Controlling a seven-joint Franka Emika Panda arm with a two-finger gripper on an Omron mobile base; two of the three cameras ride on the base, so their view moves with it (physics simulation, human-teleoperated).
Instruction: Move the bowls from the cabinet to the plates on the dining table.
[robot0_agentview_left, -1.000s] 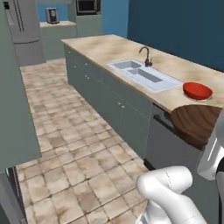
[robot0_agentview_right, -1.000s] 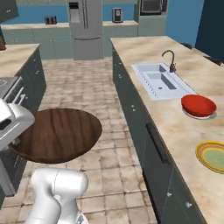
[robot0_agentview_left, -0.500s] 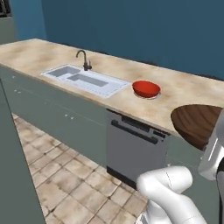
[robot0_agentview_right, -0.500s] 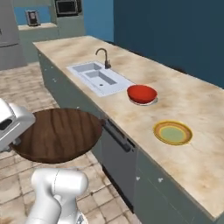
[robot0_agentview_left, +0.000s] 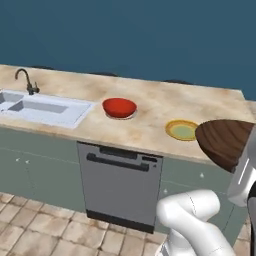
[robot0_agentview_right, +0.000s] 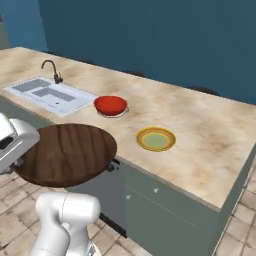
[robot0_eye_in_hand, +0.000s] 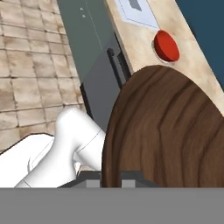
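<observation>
Hand (robot0_eye_in_hand: 111, 179) clamping wooden bowl (robot0_eye_in_hand: 170, 131)

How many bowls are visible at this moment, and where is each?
2. The red bowl sits on a greyish plate on the marble top, right of the sink. The wooden bowl is held in the gripper, off the counter, short of the yellow plate.

Both base cams sit behind me, looking fwd and down, sharing the tabletop (robot0_agentview_left: 150, 107) w/ sink (robot0_agentview_right: 47, 93). Hand cam looks along my end effector, v. close to the wood bowl (robot0_eye_in_hand: 175, 131).
</observation>
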